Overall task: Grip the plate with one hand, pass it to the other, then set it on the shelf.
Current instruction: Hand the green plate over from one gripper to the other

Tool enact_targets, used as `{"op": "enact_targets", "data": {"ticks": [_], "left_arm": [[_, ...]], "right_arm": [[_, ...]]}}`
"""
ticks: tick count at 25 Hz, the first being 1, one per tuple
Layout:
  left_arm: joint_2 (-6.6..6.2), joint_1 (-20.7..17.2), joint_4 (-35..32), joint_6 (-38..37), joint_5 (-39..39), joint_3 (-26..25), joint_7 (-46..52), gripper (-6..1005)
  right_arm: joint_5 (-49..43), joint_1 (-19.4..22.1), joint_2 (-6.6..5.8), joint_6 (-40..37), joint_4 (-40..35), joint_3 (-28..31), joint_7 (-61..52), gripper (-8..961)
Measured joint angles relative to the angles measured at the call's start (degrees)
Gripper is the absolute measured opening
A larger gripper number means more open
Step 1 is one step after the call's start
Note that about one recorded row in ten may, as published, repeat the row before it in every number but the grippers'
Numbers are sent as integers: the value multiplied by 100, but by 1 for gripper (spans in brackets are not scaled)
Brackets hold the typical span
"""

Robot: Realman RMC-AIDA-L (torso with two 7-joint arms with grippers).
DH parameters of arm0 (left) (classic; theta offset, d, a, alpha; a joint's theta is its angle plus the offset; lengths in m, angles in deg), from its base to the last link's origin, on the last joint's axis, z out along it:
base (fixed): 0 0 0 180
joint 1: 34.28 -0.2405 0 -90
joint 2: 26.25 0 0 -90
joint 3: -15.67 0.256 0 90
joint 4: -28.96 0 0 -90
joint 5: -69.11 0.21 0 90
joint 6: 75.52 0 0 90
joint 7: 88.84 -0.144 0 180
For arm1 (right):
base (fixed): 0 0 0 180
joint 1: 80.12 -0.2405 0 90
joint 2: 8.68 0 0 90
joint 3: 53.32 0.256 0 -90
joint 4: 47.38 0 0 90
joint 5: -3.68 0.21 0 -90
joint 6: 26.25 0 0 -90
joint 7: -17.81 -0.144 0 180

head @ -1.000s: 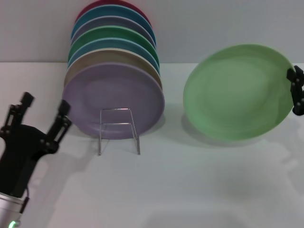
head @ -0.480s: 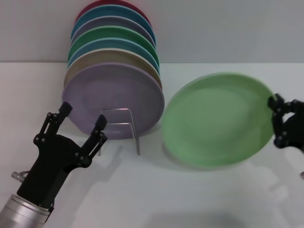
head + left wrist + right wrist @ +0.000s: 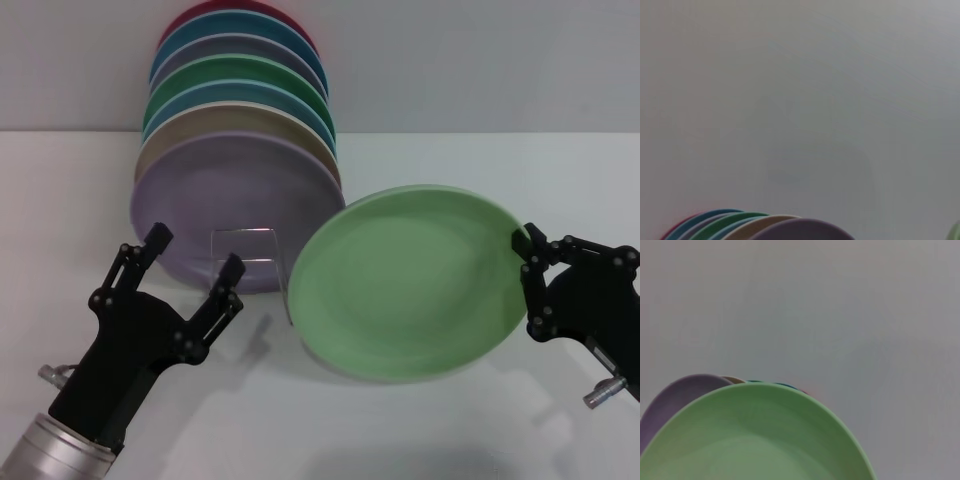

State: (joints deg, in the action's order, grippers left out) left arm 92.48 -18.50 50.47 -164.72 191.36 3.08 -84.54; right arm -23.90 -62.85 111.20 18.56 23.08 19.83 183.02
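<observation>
Clamping the round pale mint-green plate point(image 3: 405, 282) at its rim, the right gripper point(image 3: 528, 268) is shown; the left gripper point(image 3: 193, 270) is spread wide near the thin silvery wire shelf point(image 3: 250, 258).

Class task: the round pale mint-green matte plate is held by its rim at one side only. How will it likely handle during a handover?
The round pale mint-green matte plate looks rigid: pinched at one edge by the right end effector, it shows no sag. Held off-centre, it may pivot or slip. The open left end effector should probably grip the opposite rim.
</observation>
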Motion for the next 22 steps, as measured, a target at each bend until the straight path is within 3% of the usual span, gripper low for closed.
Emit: {"op": "enact_targets", "data": {"ticks": [13,22], "left_arm": [[31,154,34,274,0,309,-3,733],[35,305,281,927,0,336,-7,731]], "right_arm": [[14,-324,0,-130,-75,58,2,20],[-44,-505,0,-167,-155,48,2,20]]}}
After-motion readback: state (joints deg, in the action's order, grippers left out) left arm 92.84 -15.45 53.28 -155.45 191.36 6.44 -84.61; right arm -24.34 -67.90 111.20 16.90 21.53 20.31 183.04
